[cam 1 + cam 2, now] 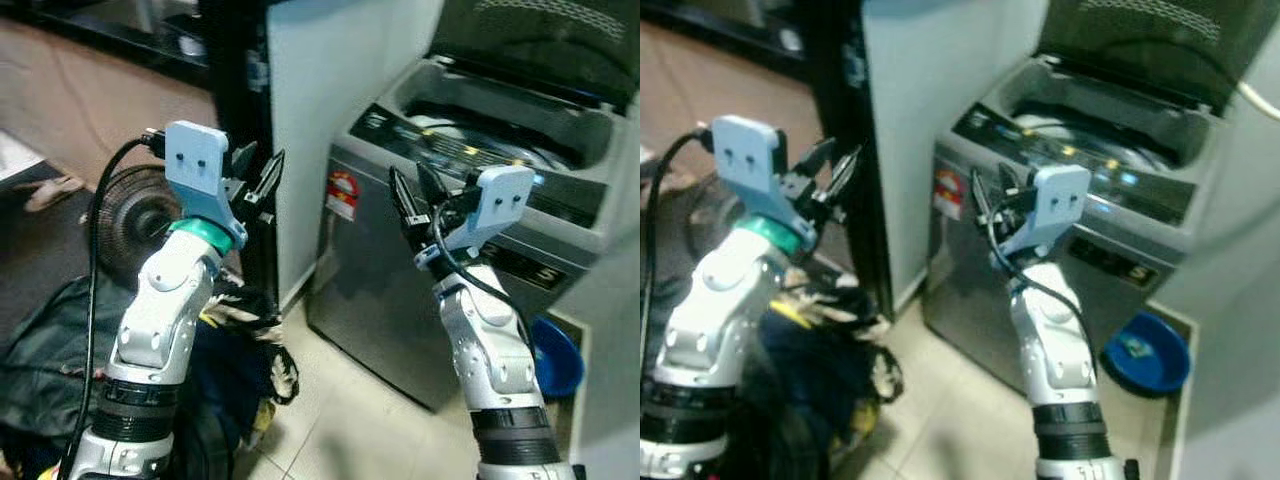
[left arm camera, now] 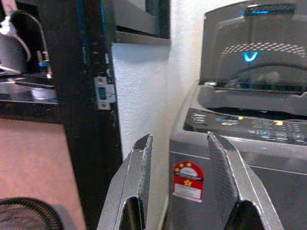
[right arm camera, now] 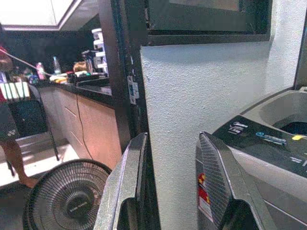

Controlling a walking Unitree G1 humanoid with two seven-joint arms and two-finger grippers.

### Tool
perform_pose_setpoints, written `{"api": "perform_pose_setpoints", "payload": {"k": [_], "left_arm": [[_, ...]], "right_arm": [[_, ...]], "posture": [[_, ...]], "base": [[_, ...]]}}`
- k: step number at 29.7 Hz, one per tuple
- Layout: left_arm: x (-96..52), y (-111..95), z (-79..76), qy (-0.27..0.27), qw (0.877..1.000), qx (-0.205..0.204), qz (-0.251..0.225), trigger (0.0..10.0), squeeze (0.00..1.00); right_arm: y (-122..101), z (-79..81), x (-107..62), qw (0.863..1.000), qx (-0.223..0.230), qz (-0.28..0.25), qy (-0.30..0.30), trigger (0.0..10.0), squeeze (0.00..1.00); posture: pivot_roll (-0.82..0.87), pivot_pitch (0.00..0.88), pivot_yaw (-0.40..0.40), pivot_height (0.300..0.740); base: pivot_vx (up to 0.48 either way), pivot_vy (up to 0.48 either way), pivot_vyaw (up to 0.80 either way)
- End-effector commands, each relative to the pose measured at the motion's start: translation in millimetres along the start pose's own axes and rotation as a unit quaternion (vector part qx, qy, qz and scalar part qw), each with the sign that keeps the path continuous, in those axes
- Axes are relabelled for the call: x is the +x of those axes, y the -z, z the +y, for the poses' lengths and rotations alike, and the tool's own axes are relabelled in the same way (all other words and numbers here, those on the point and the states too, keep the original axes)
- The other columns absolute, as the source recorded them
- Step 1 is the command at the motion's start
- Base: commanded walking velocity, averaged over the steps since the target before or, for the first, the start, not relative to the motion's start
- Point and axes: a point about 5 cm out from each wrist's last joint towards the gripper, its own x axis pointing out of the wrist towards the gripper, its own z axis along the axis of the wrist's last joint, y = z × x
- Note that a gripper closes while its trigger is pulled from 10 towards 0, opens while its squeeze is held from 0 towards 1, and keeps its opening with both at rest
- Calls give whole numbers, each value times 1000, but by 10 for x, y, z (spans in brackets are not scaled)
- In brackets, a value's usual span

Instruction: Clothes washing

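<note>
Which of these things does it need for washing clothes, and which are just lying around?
For the job:
- washing machine, lid up
- heap of clothes on the floor by the left arm
- left gripper, jaws open, holding nothing
- right gripper, jaws open, holding nothing

Just lying about:
- floor fan
- blue basin beside the machine
- dark bag

A tiled corner by a dark doorway.

I see a white textured wall [image 2: 139, 96] ahead of my raised pincers, a black door frame [image 2: 88, 96] at its edge, pale floor tiles [image 1: 350, 420] below them, and a black floor fan [image 3: 67, 196] toward the kitchen counter [image 3: 96, 120] beyond.
</note>
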Motion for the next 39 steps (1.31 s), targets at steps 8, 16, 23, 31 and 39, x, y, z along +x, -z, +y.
{"api": "perform_pose_setpoints", "payload": {"k": [8, 16, 23, 31, 39], "left_arm": [[-26, 82, -54, 9, 1000, 7, 21, 10000, 0], [-22, 92, -54, 7, 1000, 10, 23, 10000, 0], [-32, 121, -70, 10, 999, 15, 31, 10000, 0], [-78, 212, -72, 13, 998, 20, 52, 10000, 0], [-79, 218, -78, 13, 998, 24, 56, 10000, 0]], "right_arm": [[35, -20, -27, 1000, -2, 10, 1, 10000, 0], [41, -23, -30, 1000, -2, 12, 0, 10000, 0], [51, -16, -37, 1000, 0, 14, -1, 10000, 0], [92, -9, -61, 1000, 2, 21, -3, 10000, 0], [97, 0, -65, 1000, 5, 22, -6, 10000, 0]], "posture": [[-30, 66, 12, 740], [-30, 68, 11, 740], [-29, 73, 11, 740], [-29, 73, 11, 740], [-29, 73, 11, 740]], "base": [[0, 0, 800], [0, 0, 800], [0, 0, 800], [0, 0, 800], [0, 0, 800]]}}
